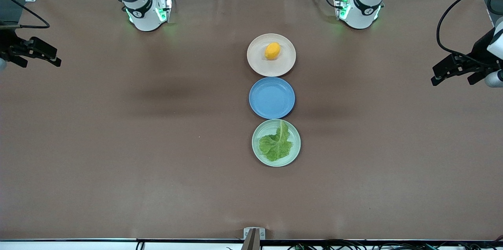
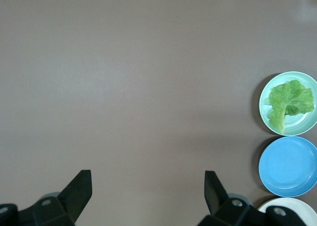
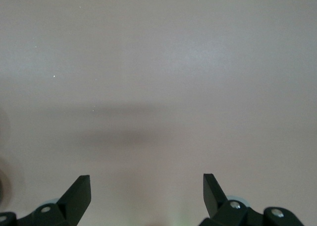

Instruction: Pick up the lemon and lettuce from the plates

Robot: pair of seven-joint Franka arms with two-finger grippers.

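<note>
- Here the lemon (image 1: 272,51) lies on the cream plate (image 1: 255,63), a little off the plate's middle toward the robot bases; its long axis runs on a slant, one tip toward the bases and the left arm's end, the other toward the front camera
- The lettuce (image 1: 276,144) lies flat in the mint green plate (image 1: 295,151), its pale rib and stem pointing toward the blue plate (image 1: 272,98) and its crinkled blade spreading toward the front camera
- The three plates form a line down the brown table (image 1: 118,144): cream farthest from the front camera, blue between, mint green nearest, rims almost touching
- The left gripper (image 2: 147,191) waits over bare table at the left arm's end, well apart from the plates, fingers (image 2: 79,189) spread wide and holding nothing
- The right gripper (image 3: 146,192) waits over bare table at the right arm's end, fingers (image 3: 79,194) likewise wide apart and empty
</note>
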